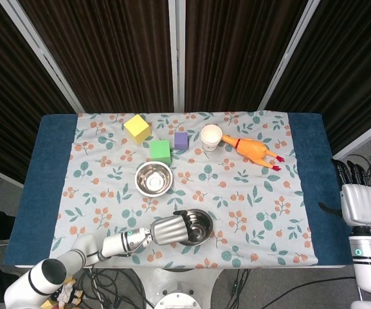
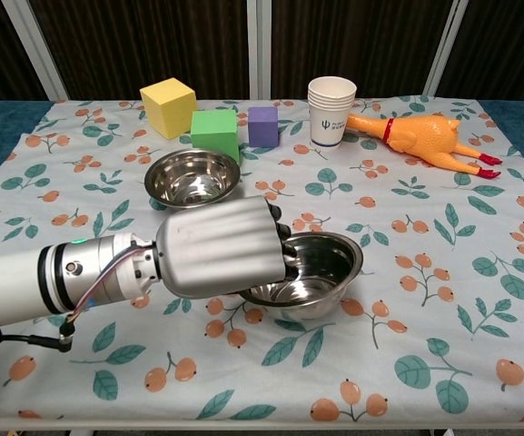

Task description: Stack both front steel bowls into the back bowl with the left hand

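Note:
A steel bowl (image 1: pixel 199 226) (image 2: pixel 323 271) is near the table's front edge, held by its left rim in my left hand (image 1: pixel 169 230) (image 2: pixel 216 247), whose fingers reach over the rim into it. In the chest view it rests on the cloth. The back steel bowl (image 1: pixel 153 178) (image 2: pixel 192 177) stands empty behind and to the left of it. I see no other steel bowl. My right hand (image 1: pixel 357 199) hangs off the table's right edge, fingers straight, holding nothing.
Along the back stand a yellow cube (image 1: pixel 137 128) (image 2: pixel 168 106), a green cube (image 1: pixel 160 150) (image 2: pixel 214 132), a purple cube (image 1: pixel 181 141) (image 2: pixel 262 125) and a paper cup (image 1: pixel 211 137) (image 2: pixel 331 111). A rubber chicken (image 1: pixel 254 151) (image 2: pixel 420 136) lies at the back right.

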